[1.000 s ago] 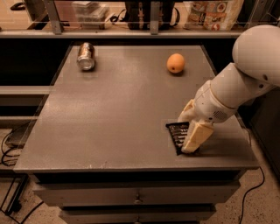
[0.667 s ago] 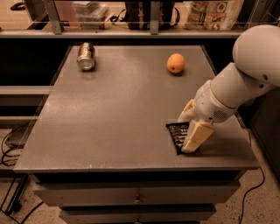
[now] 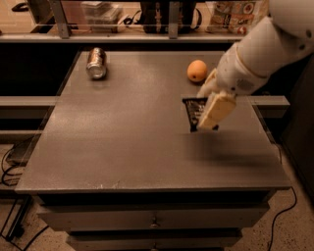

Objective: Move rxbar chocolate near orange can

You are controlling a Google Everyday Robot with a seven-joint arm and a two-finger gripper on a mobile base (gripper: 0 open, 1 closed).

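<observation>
- The rxbar chocolate point(image 3: 192, 113) was black with rows of white lettering.
- The gripper point(image 3: 202, 110), cream-white, clasped it above the right side of the grey table point(image 3: 122, 142).
- The orange can point(image 3: 96, 62) had a silver end and dull orange-brown sides.
- The round fruit point(image 3: 196, 70) was orange.

You can't see the whole rxbar chocolate point(image 3: 191, 112): the gripper point(image 3: 203, 109), hanging above the counter point(image 3: 127, 142) toward its right edge, clasps the bar, and the near finger point(image 3: 216, 110) covers the bar's right side. The white lettering is too small to read. The arm point(image 3: 255, 54) runs out of the picture at the top and right, so its upper part is lost to you. At the far left corner the orange can point(image 3: 96, 63) lies with its silver end toward you, hiding its other end; any print on it is unreadable. Beyond the far edge, the shelf clutter point(image 3: 235, 14) is blurred and cut off at the top. Below the near edge, the drawers point(image 3: 154, 223) are cut off at the bottom.
</observation>
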